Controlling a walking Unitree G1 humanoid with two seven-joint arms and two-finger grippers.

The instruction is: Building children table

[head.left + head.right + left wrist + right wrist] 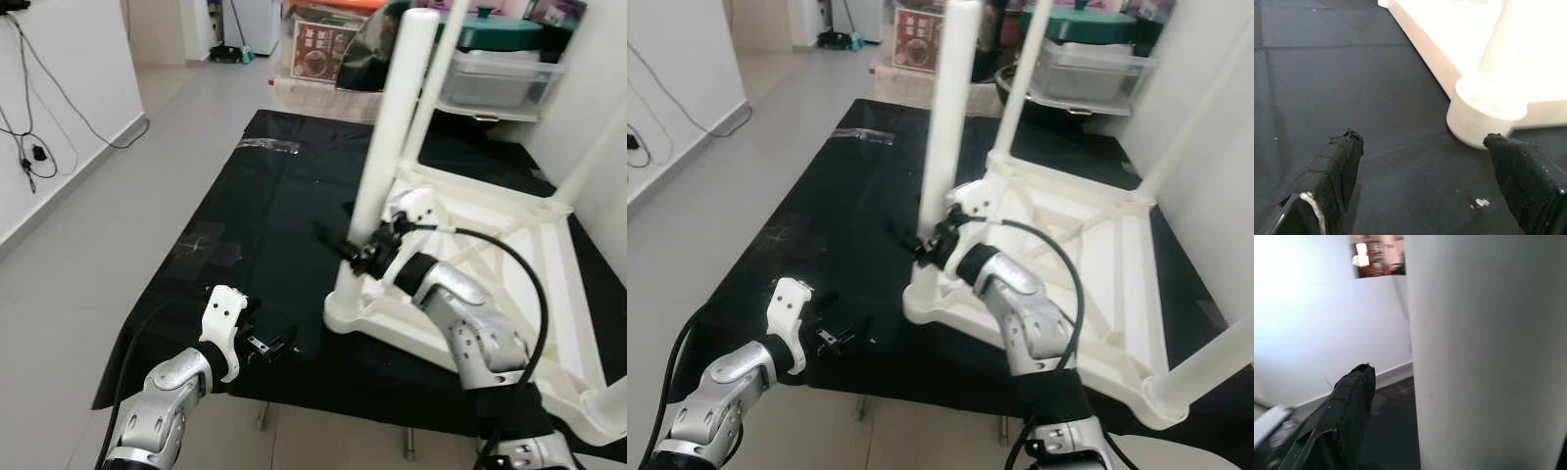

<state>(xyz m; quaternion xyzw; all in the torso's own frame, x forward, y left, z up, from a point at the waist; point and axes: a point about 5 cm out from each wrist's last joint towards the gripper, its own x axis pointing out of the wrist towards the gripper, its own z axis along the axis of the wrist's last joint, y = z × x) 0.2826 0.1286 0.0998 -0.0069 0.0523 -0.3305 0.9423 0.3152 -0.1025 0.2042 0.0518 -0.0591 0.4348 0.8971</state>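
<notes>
1. The white plastic children table [509, 255] lies upside down on my black-clothed bench [245, 245], its round smooth legs pointing up.
2. My right hand [355, 253] is open around the near-left leg [387, 137] just above its socket.
3. My left hand [269, 345], fingers spread and holding nothing, hovers near that table corner.

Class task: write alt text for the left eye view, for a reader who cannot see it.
An upside-down white children's table lies on a black-covered work table, legs pointing up. The robot's right gripper is at the near corner leg, while the left gripper hovers open above the black cover's near edge.
</notes>
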